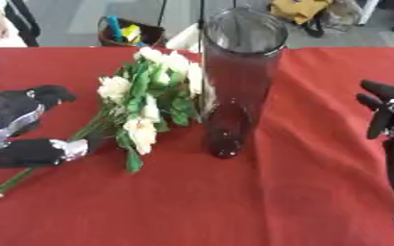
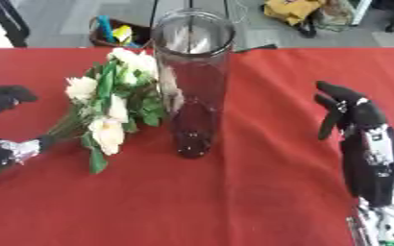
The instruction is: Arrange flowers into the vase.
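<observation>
A tall clear glass vase (image 1: 238,86) stands upright in the middle of the red table, with nothing inside it. A bunch of white flowers (image 1: 150,96) with green leaves lies on the cloth just left of the vase, blooms against its wall, and the long green stems (image 1: 15,180) run toward the lower left. My left hand (image 1: 15,120) sits at the left edge, open, fingers above the stems and thumb (image 1: 45,151) beside them, spread wide. My right hand (image 2: 356,120) rests open at the right, fingers up, well apart from the vase.
A red cloth (image 1: 234,202) covers the whole table. Beyond the far edge stand a dark basket (image 1: 129,31) with coloured items and a yellow bag (image 1: 300,8). A person's sleeve shows at the far left corner.
</observation>
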`<action>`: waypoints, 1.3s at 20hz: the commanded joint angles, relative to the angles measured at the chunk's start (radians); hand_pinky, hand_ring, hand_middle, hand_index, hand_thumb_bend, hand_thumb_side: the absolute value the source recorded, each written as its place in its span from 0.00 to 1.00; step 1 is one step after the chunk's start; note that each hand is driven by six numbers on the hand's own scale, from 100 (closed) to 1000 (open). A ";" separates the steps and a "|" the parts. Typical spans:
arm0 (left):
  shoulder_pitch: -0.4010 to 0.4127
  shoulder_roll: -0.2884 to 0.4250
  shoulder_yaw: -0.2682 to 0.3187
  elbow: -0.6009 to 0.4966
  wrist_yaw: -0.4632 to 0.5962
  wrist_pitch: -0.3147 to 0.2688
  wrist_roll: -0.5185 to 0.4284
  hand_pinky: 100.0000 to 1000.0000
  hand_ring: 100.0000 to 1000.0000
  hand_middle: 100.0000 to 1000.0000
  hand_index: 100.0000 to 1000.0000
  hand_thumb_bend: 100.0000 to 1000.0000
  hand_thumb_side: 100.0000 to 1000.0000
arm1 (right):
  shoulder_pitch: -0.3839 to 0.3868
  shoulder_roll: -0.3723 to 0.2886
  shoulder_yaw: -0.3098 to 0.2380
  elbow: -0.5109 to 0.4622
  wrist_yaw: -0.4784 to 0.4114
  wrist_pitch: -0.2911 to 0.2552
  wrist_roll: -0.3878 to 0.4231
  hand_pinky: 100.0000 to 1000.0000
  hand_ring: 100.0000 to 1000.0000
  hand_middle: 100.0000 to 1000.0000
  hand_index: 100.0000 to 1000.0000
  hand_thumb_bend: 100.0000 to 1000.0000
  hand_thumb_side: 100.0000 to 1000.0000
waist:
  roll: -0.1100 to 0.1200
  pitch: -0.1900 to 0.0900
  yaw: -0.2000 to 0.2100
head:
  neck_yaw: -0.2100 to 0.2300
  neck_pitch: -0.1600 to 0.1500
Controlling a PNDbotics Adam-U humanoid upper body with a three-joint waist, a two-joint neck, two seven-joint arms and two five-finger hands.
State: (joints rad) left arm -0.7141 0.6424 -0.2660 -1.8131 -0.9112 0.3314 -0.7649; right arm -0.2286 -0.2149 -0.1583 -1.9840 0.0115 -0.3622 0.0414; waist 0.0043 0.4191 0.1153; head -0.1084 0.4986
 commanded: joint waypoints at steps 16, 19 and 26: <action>-0.088 -0.040 -0.017 0.290 -0.034 -0.017 0.048 0.80 0.87 0.99 1.00 0.51 0.91 | -0.014 0.011 0.010 -0.016 0.022 0.004 0.012 0.88 0.90 0.20 0.78 0.00 1.00 | 0.003 0.000 -0.025 | 0.012 -0.026; -0.088 -0.041 -0.018 0.303 -0.020 -0.028 0.044 0.79 0.86 0.98 1.00 0.51 0.91 | -0.018 0.015 0.012 -0.016 0.027 0.008 0.014 0.89 0.90 0.20 0.78 0.00 1.00 | 0.003 0.006 -0.025 | 0.014 -0.028; -0.098 -0.058 -0.012 0.354 -0.050 -0.024 0.081 0.77 0.84 0.96 1.00 0.52 0.89 | -0.025 0.025 0.019 -0.016 0.038 0.015 0.023 0.89 0.90 0.19 0.78 0.00 1.00 | 0.000 0.019 -0.027 | 0.024 -0.038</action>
State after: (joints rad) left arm -0.8045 0.5772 -0.2857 -1.4712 -0.9527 0.3067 -0.6907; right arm -0.2466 -0.1865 -0.1409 -1.9840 0.0405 -0.3487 0.0625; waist 0.0049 0.4535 0.0893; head -0.0887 0.4731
